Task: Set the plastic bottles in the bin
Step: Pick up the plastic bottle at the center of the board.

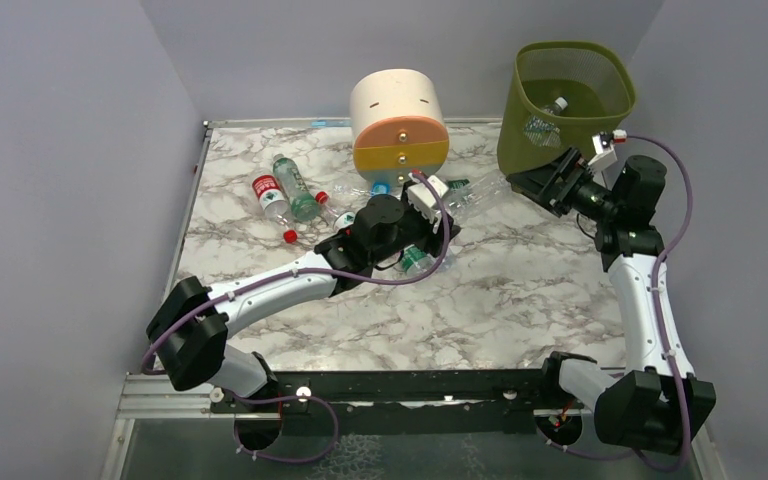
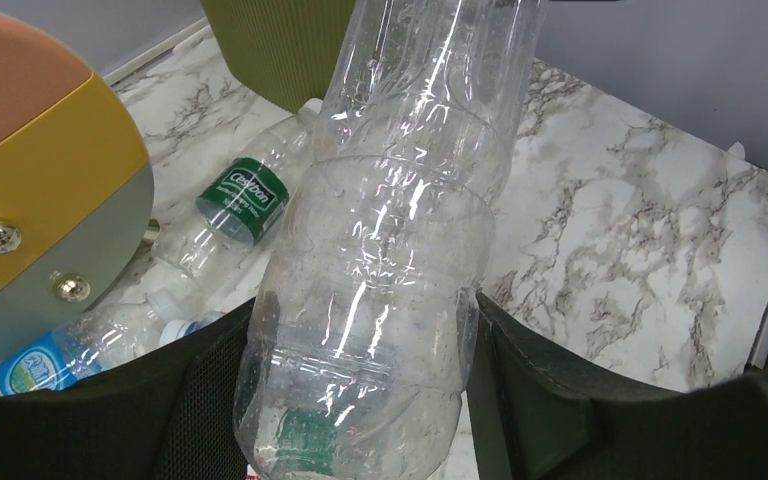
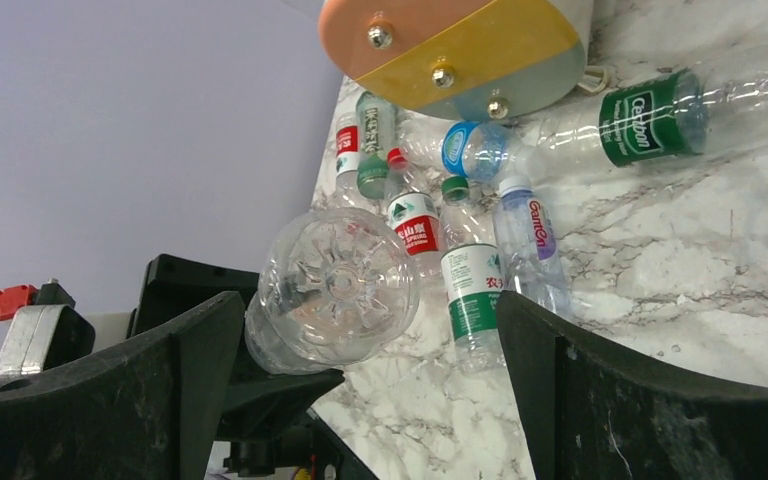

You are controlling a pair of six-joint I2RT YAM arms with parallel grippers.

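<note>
on marble table (image 1: pixel 520 290), centre: left gripper (image 2: pixel 365 400) clamped on clear unlabelled bottle (image 2: pixel 400 200), whose base faced right gripper (image 1: pixel 550 180). far right corner: olive mesh bin (image 1: pixel 516 130) stood upright, one bottle inside (image 1: pixel 543 122). right gripper hung just beside bin, jaws wide apart, empty. loose bottles (image 1: pixel 290 195) lay beside and left of round drawer unit (image 1: pixel 398 125).
</note>
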